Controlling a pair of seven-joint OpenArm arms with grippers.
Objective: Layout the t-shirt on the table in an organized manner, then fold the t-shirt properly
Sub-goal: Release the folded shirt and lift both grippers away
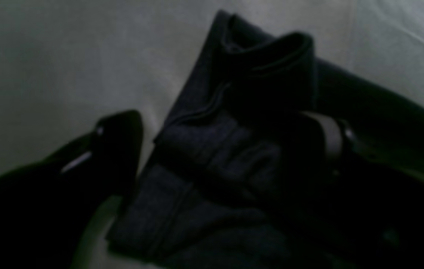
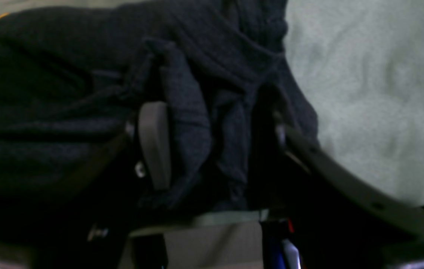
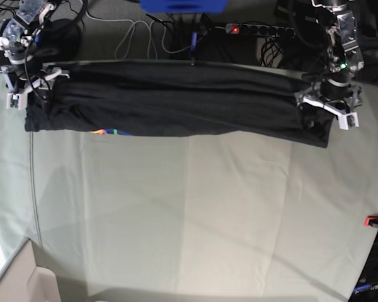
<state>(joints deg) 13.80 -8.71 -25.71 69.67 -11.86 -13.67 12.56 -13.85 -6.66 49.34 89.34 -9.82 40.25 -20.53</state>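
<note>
I see the t-shirt stretched as a long folded band along the bench's far edge between both end effectors, left end effector spread wide over one end, right end effector parted with bunched fabric between its fingers.

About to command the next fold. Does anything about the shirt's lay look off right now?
Yes. The t-shirt lies as a long band along the table's far edge, but it isn't square: its end by the left gripper sags nearer the camera, and fabric is bunched between the right gripper's open jaws.
</note>
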